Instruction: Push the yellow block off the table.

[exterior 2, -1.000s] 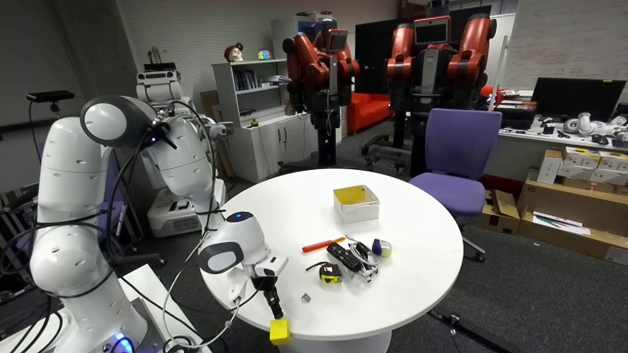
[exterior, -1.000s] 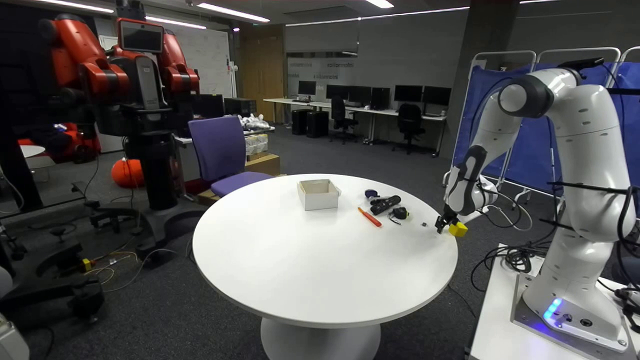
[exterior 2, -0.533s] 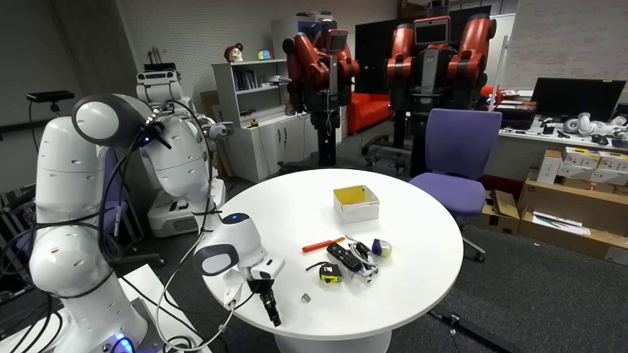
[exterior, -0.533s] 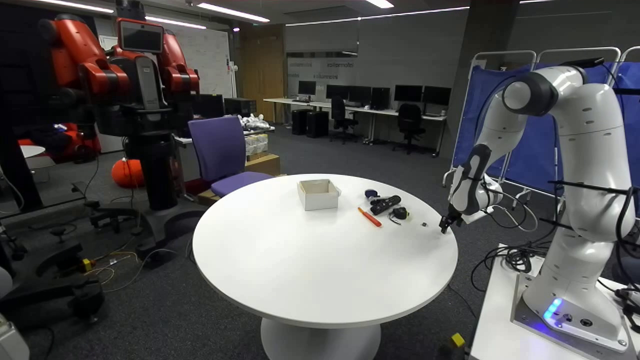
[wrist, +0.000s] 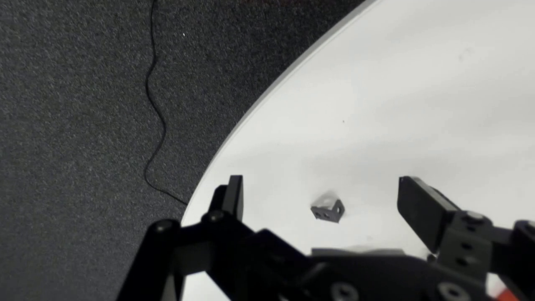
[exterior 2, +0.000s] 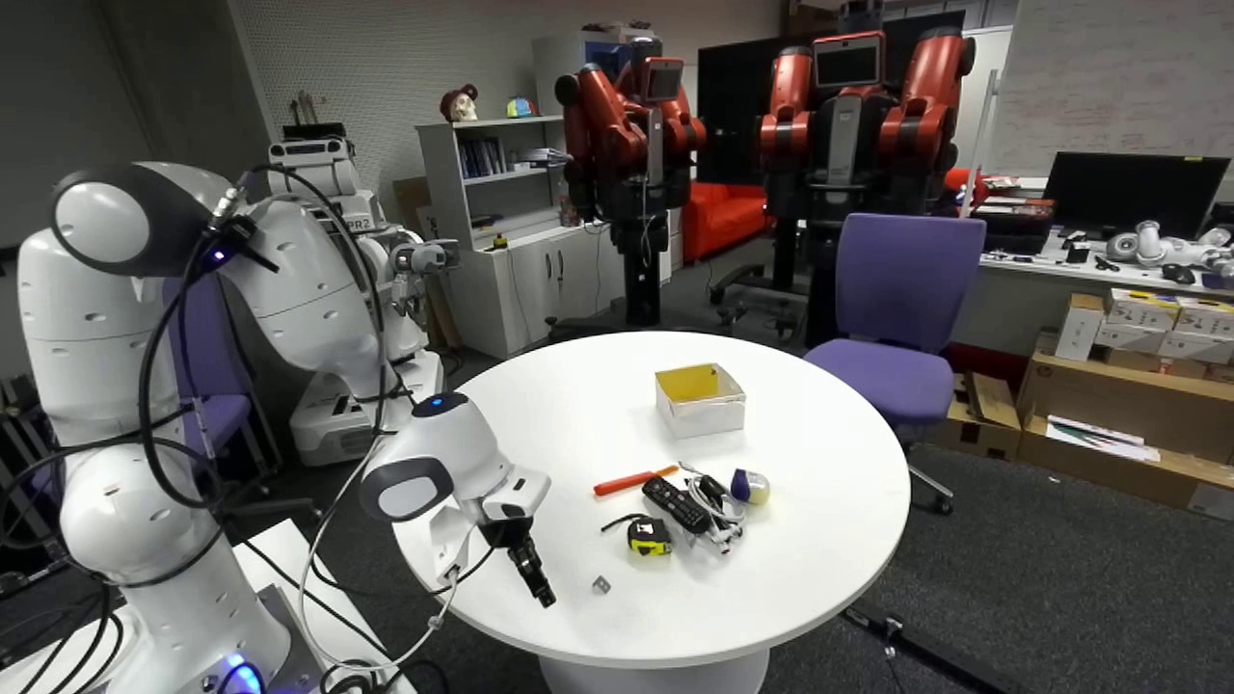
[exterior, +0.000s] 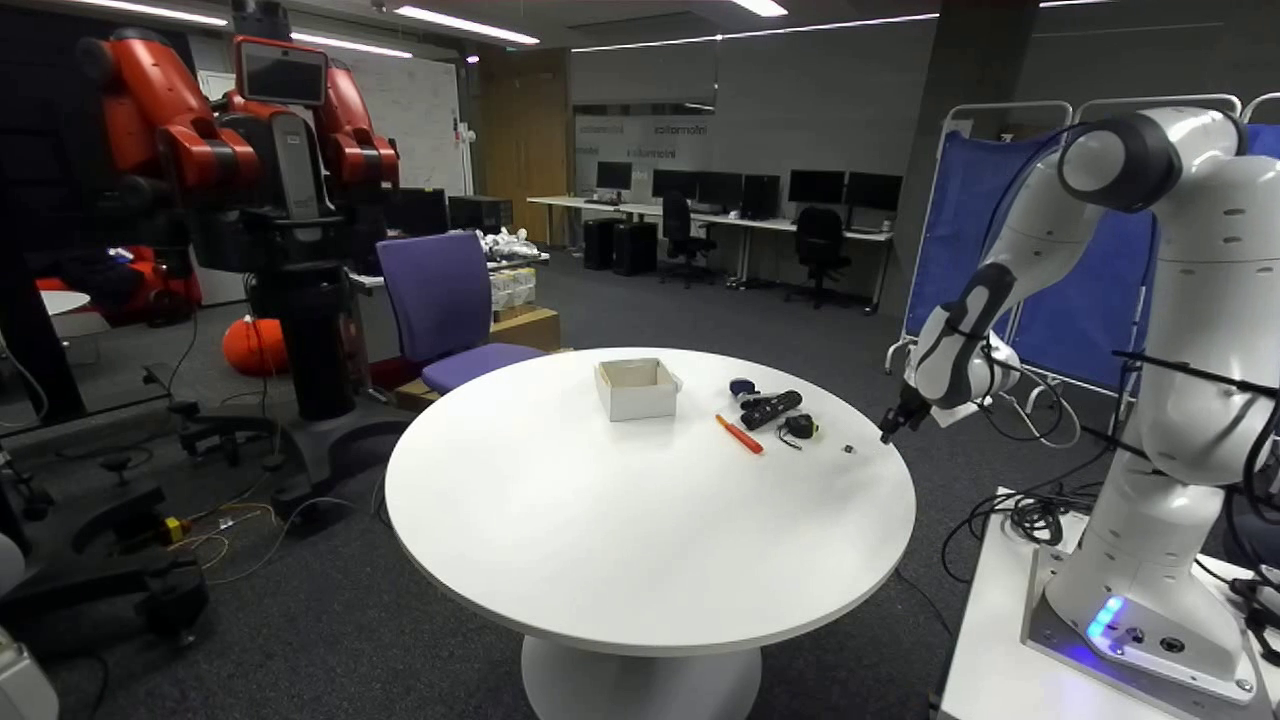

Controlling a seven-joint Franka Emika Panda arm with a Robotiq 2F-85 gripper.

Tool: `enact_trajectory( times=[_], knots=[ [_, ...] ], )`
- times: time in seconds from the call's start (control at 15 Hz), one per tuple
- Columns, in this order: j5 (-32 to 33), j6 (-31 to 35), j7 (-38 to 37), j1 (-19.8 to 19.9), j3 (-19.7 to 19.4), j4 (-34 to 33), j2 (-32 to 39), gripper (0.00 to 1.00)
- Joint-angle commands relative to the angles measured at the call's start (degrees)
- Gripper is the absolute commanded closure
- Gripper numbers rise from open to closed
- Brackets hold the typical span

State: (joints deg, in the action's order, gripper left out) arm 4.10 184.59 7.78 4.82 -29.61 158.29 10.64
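Note:
The yellow block does not show in any current view. The round white table (exterior: 600,530) shows in both exterior views, with its bare top also in an exterior view (exterior 2: 829,482). My gripper (exterior: 886,436) is over the table's edge on the arm's side, fingers pointing down, a little above the top; it also shows in an exterior view (exterior 2: 548,601). In the wrist view my gripper (wrist: 321,177) is open with nothing between its fingers. The table's rim (wrist: 267,94) curves past the left finger there, with dark carpet beyond.
A small grey metal bracket (wrist: 328,210) lies on the table below the fingers. A tape measure (exterior 2: 649,536), remote (exterior 2: 675,504), cables, red-orange stick (exterior 2: 634,480) and white box (exterior 2: 701,414) lie farther in. A purple chair (exterior 2: 892,376) stands beyond the table.
The yellow block was at the fingertips on the table's edge, then dropped toward the floor beside the table, and is now out of view. My gripper has risen slightly.

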Motion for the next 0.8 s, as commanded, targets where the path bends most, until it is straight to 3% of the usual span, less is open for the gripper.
enact_trajectory(
  times=[0.0, 0.2, 0.27, 0.47, 0.73],
  knots=[
    [2.94, -5.54, 2.36, -1.60, -2.13, 0.81, -10.38, 0.00],
    [8.26, -11.24, 0.64, -1.72, -3.28, 1.79, -17.47, 0.00],
    [4.33, -7.75, 0.74, 3.38, 3.49, -0.01, -11.14, 0.00],
    [4.48, -8.71, 0.68, 5.87, 5.96, 0.17, -12.39, 0.00],
    [4.53, -8.61, 0.59, 6.06, 6.47, 0.07, -11.13, 0.00]
  ],
)
